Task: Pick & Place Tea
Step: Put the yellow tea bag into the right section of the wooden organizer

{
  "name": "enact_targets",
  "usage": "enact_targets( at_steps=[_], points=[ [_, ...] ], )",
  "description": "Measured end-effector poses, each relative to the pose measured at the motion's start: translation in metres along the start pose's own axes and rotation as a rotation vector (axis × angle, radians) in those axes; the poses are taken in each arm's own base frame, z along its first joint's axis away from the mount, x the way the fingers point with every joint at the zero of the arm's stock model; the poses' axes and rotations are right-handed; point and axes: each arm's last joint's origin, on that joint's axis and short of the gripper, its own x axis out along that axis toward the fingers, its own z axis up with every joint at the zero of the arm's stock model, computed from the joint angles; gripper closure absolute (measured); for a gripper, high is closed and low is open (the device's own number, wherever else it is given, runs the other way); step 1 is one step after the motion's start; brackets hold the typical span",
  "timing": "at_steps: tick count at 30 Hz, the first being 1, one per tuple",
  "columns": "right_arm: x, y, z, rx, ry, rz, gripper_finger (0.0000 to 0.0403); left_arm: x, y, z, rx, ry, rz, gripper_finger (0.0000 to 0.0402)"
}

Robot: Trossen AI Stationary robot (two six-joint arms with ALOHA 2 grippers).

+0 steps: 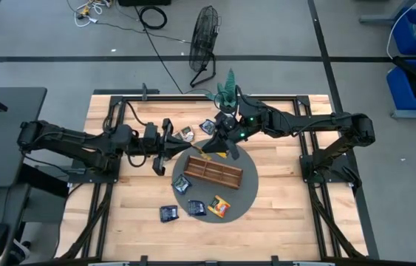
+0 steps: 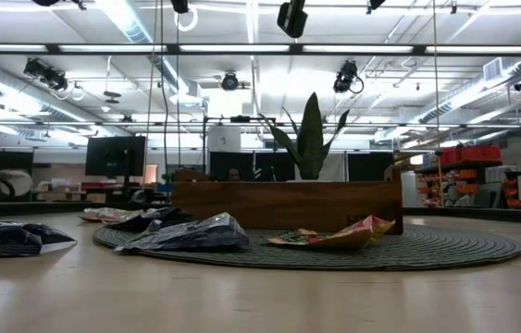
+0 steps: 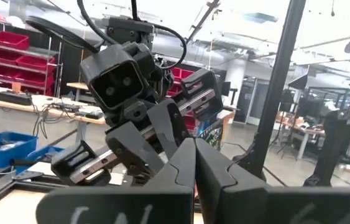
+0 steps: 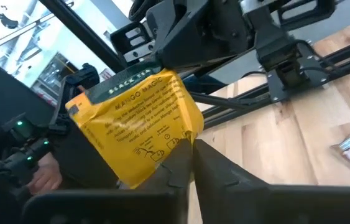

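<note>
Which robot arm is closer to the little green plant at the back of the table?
The right. Its end effector sits just in front of the plant, gripping a yellow tea sachet. The left end effector is farther off, toward the table's middle.

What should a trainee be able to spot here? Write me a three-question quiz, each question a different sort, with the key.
1. Multiple choice: what is pinched between the fingers of the right gripper?
A. a yellow sachet
B. a dark navy sachet
C. the wooden tray
2. True or false: the wooden tray stands on the round grey mat.
3. Fill in: the fingers of the left gripper are ____ (open or shut).

Key: 1 A; 2 true; 3 shut.
</note>
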Motion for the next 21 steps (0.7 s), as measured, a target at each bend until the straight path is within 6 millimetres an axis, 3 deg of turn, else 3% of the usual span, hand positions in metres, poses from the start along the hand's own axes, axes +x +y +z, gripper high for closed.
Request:
enact_targets(
  at_steps=[14,21],
  points=[
    [-0.007,-0.008,-0.007,-0.101,0.071,-0.117,0.0215,0.0,0.001,-0.009,-0.148,0.093,-0.005,0.0401],
    [-0.034,-0.003,-0.005,-0.193,0.11,-0.251,0.0184,-0.003,0.002,-0.016,-0.176,0.185,0.017,0.0401]
  ],
)
